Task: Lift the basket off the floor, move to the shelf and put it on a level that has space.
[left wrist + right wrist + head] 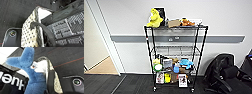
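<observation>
At the far left of the head view a doorway opened onto tan wooden flooring point(105, 67); below it lay the floor point(114, 86) of dark grey carpet tiles; next came the shelf point(175, 57), a tall black wire rack against the pale wall, its top tier carrying a yellow plush toy point(155, 18), a brown box point(173, 23) and an orange toy point(186, 23); the level point(175, 51) second from the top looked bare wire; the tiers below were crowded with small items, among them a blue plush point(186, 63); to the right of the rack a black office chair point(224, 72) stood on the carpet.

In the left wrist view the basket point(29, 36) showed close up, its beige mesh side and pale rim above the carpet, with a dark ribbed box point(67, 25) seemingly inside it; whether the left pincer gripped it I could not tell.

In the right wrist view a blue plush toy point(33, 78) with a white tag rose beside the basket's rim; the right pincer's state could not be told either.
</observation>
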